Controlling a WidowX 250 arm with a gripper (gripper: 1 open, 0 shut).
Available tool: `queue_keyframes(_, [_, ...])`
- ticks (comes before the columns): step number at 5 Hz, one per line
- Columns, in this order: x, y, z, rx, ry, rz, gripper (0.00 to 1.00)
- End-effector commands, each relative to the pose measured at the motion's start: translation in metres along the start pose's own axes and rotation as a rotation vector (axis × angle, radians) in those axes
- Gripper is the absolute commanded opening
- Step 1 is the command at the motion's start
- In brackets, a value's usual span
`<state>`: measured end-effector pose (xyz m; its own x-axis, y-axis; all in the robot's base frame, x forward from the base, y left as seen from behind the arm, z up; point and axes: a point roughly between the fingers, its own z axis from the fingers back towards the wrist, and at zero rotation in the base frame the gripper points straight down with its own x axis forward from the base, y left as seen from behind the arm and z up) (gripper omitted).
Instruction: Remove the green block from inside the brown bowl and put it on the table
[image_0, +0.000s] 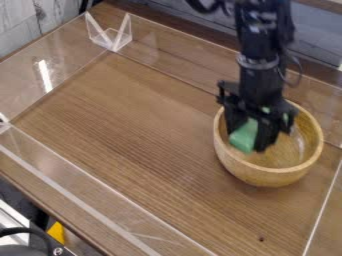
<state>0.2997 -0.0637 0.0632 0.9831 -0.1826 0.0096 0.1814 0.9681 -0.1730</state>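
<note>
Gripper jaws are closed partway, on the green block, as it seems; the dark fingers are blurred, so their exact contact I cannot tell you. They come from above, which lets them reach past the thick rim.

From the left, you have a black cable and a small yellow item at about 7 o'clock, outside the tabletop's edge. At 11 o'clock stands a clear angular holder, well apart from your work. The wide brown surface between them and the bowl offers a good place for setting down.

Further right, the block is tilted at the 9 o'clock side of the brown bowl. Whether it is fully above the rim, I cannot tell. This rim is your main obstacle: I would raise the block more, then carry it toward 9 o'clock. If it catches there, it may slip or drag the bowl.
</note>
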Motion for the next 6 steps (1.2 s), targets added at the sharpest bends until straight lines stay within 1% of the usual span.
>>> queue_keyframes(1, [-0.001,-0.001,0.042,0.004,-0.123,0.079,0.0])
queue_keyframes(2, [-0.015,0.01,0.052,0.009,-0.157,0.164,0.0])
queue_keyframes(3, [-0.028,0.036,0.074,0.013,-0.181,0.216,0.0])
queue_keyframes(4, [-0.035,0.02,0.079,0.014,-0.173,0.18,0.0])
queue_keyframes(5, [-0.03,0.007,0.068,0.018,-0.167,0.191,0.0])
queue_keyframes(6, [-0.02,-0.003,0.048,0.042,-0.153,0.205,0.0])
